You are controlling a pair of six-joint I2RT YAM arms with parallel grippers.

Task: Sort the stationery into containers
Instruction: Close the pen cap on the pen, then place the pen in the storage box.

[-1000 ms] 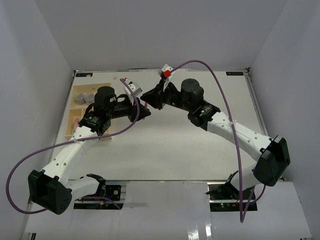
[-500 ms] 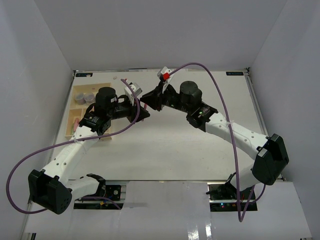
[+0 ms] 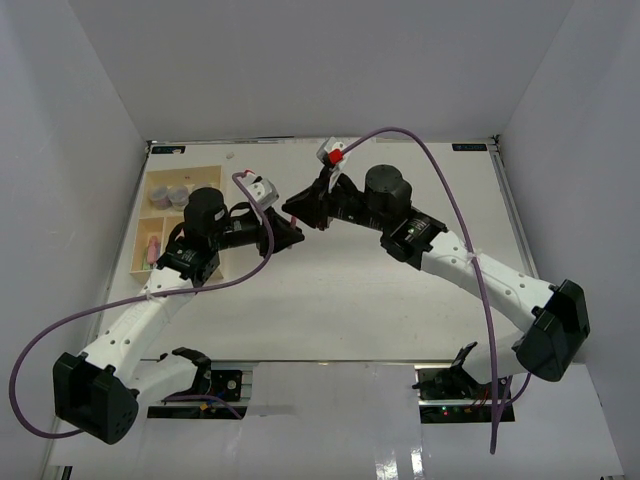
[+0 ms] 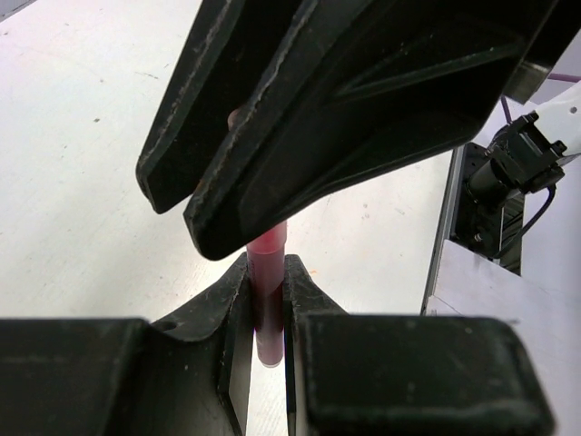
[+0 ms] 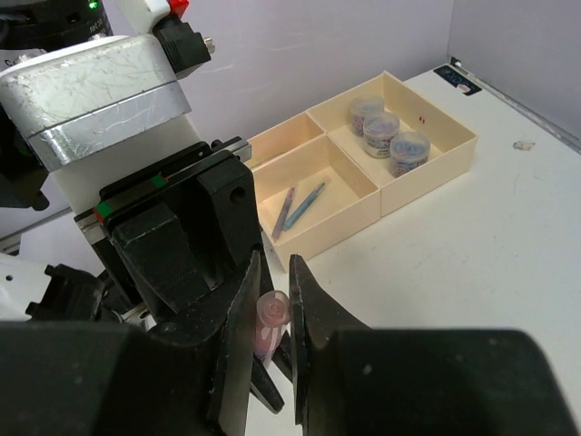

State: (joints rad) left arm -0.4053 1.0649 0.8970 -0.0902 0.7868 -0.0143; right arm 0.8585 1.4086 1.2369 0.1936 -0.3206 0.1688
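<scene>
From the left wrist, the pink pen (image 4: 270, 250) is seen clamped by the left gripper (image 4: 266, 283). Overhead it is mostly hidden, but the right wrist view shows the right gripper closed on it too.

Overhead, from above and behind the two bases: looks down and forward over the whole table (image 3: 340, 300) from far off, with the tray (image 3: 137, 250) at the left. On the left wrist: peers along the left gripper (image 4: 269, 272) at very close range, well above the table, facing the right gripper (image 4: 195, 213). On the right wrist: looks past its own fingers toward the tray. Shares the pink pen (image 4: 269, 259) between both wrist views, and the tray between overhead and right wrist.
</scene>
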